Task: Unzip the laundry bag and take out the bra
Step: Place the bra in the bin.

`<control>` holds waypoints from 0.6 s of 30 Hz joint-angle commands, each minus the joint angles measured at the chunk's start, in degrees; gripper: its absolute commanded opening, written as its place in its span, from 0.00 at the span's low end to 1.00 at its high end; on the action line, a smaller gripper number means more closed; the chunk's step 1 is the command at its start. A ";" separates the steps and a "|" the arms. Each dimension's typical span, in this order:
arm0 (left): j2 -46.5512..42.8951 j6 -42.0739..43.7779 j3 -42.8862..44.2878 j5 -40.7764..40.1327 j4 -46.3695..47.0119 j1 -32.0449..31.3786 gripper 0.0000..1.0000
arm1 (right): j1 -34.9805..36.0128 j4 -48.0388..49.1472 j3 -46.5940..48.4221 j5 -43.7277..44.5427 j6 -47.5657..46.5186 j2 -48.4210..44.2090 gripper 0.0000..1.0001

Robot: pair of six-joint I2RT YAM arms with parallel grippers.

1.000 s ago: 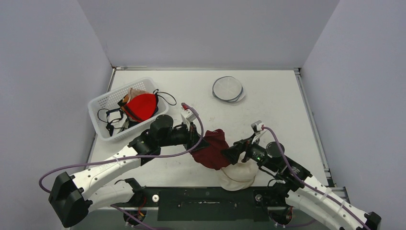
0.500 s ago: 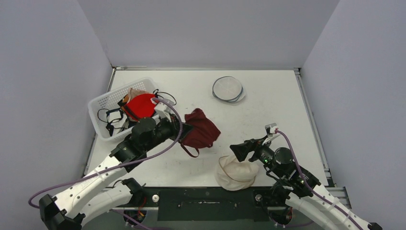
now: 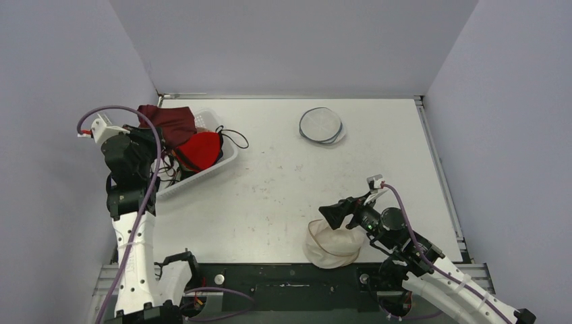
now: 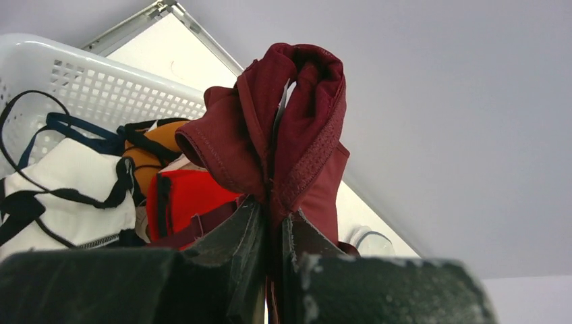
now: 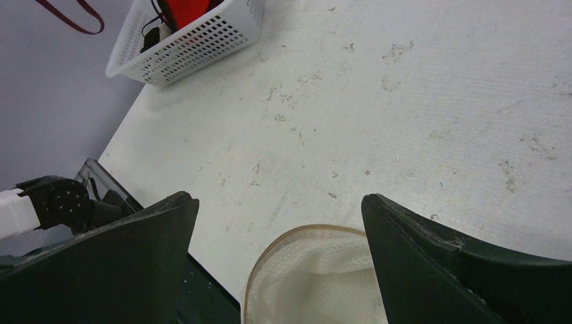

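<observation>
Up at ten o'clock, the left claw (image 4: 273,217) pinches the bra (image 4: 297,115) over the basket (image 3: 217,164). The right claw (image 5: 278,201) gapes empty.

One basket (image 3: 202,173), two laundry bags (image 3: 334,246) (image 3: 321,125)

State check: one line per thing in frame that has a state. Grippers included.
left gripper: shut on the maroon bra
maroon bra: out of the bag, bunched, held up over the white basket
right gripper: open, empty, above the laundry bag
laundry bag: unzipped, mouth open, no bra visible inside
white basket: upright, filled with garments
round pouch: lying flat at the far side, looks closed
</observation>
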 commanded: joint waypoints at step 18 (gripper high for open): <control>9.55 0.20 -28.99 -1.67 50.26 9.42 0.00 | -0.21 2.11 -3.76 -6.69 0.56 -7.66 0.98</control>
